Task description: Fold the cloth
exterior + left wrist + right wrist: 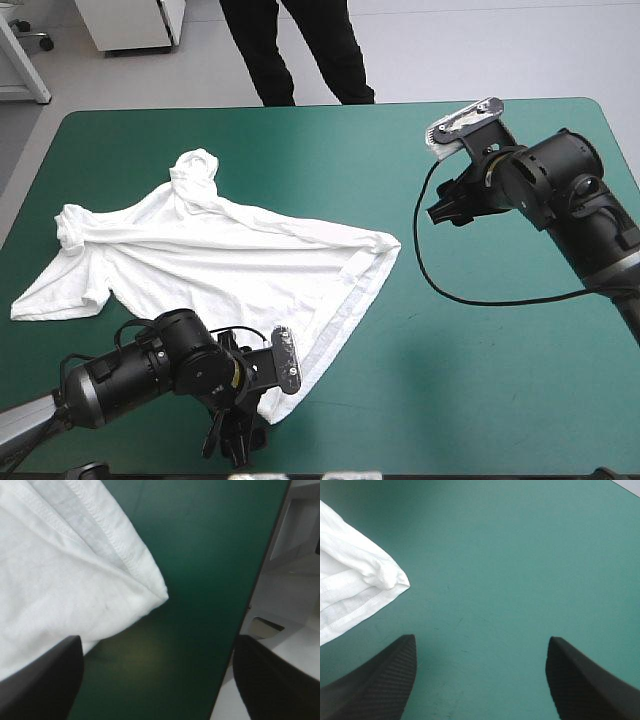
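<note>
The white T-shirt [210,265] lies spread, with some wrinkles, over the left half of the teal-green table. One sleeve is bunched toward the far edge. My left gripper [228,440] hovers open at the shirt's near hem corner [150,587], which lies just ahead of its fingers [45,680]. My right gripper [447,207] stands open over bare cover, a little to the right of the shirt's right corner [392,243]. In the right wrist view that hemmed corner [390,580] lies ahead of the gripper [480,675] and off to one side, with nothing between the fingers.
The table's near edge [250,605] runs close beside my left gripper. Teal-green cover [480,380] stretches bare across the right half, between the shirt and the right arm.
</note>
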